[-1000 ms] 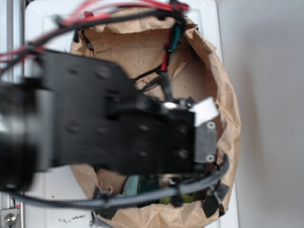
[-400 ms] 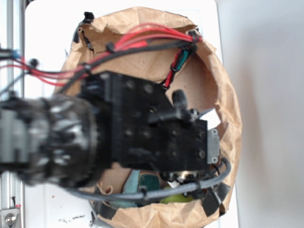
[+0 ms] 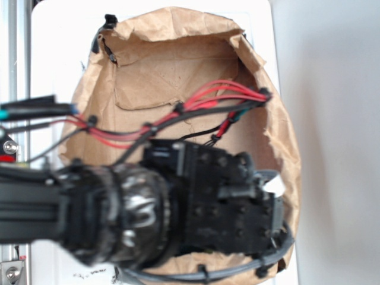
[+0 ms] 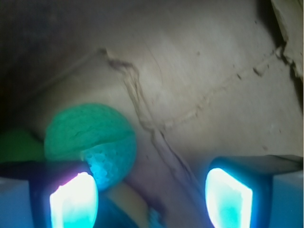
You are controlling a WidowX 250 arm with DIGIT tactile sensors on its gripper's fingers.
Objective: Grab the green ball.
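Observation:
In the wrist view the green ball (image 4: pixel 113 159) lies on the brown paper, its dimpled mint-green face lit just above and right of my left fingertip (image 4: pixel 73 202). A smoother green curved shape (image 4: pixel 85 128) overlaps its top. My gripper (image 4: pixel 151 199) is open, and the ball sits close to the left fingertip, at the left edge of the gap. The right fingertip (image 4: pixel 228 197) is far from it. In the exterior view my arm (image 3: pixel 196 202) covers the lower part of the bag and hides the ball.
An open brown paper bag (image 3: pixel 172 65) lies on a white table (image 3: pixel 53 59); its creased paper (image 4: pixel 199 80) fills the wrist view. A dark green thing (image 4: pixel 14 145) sits left of the ball, a yellowish one (image 4: pixel 128 199) below it. Red and black cables (image 3: pixel 196 104) cross the bag.
My arm has moved down the exterior image toward the bag's near end, its cables trailing. It now covers the teal and green things that showed at the bottom of the bag.

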